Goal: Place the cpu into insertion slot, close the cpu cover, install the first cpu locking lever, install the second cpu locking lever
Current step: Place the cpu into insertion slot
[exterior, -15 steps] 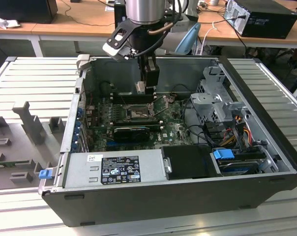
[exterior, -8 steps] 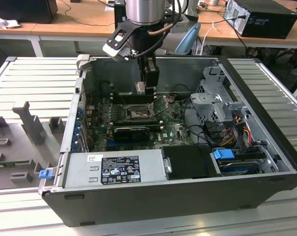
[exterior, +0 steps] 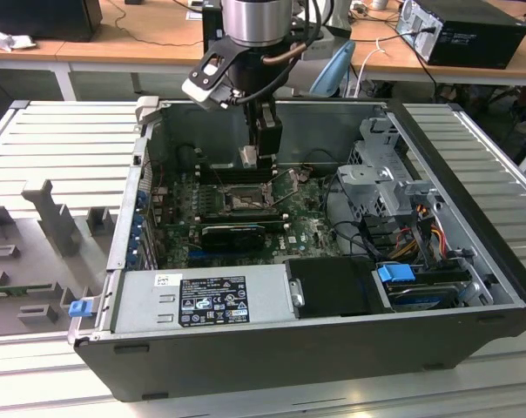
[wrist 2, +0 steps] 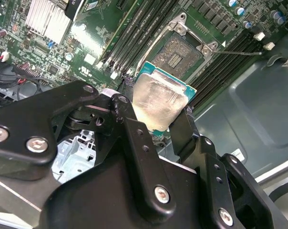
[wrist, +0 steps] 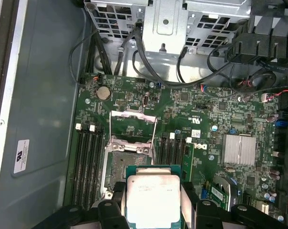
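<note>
1 cpu, pinched by its edges in gripper, held level over board near slot; cover raised, leaving slot open.

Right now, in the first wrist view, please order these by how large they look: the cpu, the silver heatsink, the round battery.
1. cpu: looks largest, but it sits nearest the camera, so its true rank is unsure.
2. silver heatsink.
3. round battery, clearly smallest.

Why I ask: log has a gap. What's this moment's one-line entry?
pincer: shut on cpu | cpu: held clear of insertion slot, unseated | cpu cover: open
</note>
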Tool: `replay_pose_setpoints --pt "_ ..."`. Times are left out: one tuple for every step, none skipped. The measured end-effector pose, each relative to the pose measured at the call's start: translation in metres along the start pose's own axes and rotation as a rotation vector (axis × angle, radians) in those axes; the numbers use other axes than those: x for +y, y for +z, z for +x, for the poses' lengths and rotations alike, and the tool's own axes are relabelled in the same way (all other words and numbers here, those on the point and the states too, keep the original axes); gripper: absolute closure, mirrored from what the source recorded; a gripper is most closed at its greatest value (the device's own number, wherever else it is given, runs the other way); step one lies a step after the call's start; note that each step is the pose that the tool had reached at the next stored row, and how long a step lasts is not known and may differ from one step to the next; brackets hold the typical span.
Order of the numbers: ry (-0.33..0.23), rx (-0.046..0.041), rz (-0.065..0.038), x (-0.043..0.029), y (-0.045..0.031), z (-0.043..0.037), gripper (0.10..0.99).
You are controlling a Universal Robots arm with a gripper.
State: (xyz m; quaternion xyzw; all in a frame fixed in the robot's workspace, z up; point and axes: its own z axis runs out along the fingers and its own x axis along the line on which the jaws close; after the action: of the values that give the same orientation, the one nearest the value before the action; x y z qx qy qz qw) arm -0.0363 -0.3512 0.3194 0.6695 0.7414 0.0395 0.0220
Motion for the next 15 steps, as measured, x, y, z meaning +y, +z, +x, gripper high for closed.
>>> replay_pose_setpoints --pt "0.000 0.0000 0.000 0.0000 0.0003 0.0000 0.545" --pt "0.000 0.0000 0.000 -0.0001 0.0005 0.0000 0.545" --pt "0.000 0.0000 0.000 -0.0001 0.0007 0.0000 0.545" --pt "0.000 0.0000 0.000 -0.0001 0.0010 0.0000 0.545" --pt "0.000 0.0000 0.000 -0.0001 0.0013 0.0000 0.545" --pt "0.000 0.0000 0.000 -0.0001 0.0015 0.0000 0.545" --pt "0.000 0.0000 0.000 -0.0002 0.0018 0.0000 0.545" --pt "0.000 0.0000 0.000 -0.0002 0.0022 -0.0001 0.545" --pt "0.000 0.0000 0.000 -0.0002 0.0024 -0.0001 0.545" --pt "0.000 0.0000 0.000 -0.0002 0.0026 -0.0001 0.545" --pt "0.000 0.0000 0.000 -0.0003 0.0028 -0.0001 0.545" --pt "0.000 0.0000 0.000 -0.0003 0.0033 -0.0001 0.545" --pt "0.000 0.0000 0.000 -0.0003 0.0035 -0.0001 0.545" --pt "0.000 0.0000 0.000 -0.0003 0.0038 -0.0001 0.545" --pt "0.000 0.0000 0.000 -0.0004 0.0042 -0.0001 0.545"
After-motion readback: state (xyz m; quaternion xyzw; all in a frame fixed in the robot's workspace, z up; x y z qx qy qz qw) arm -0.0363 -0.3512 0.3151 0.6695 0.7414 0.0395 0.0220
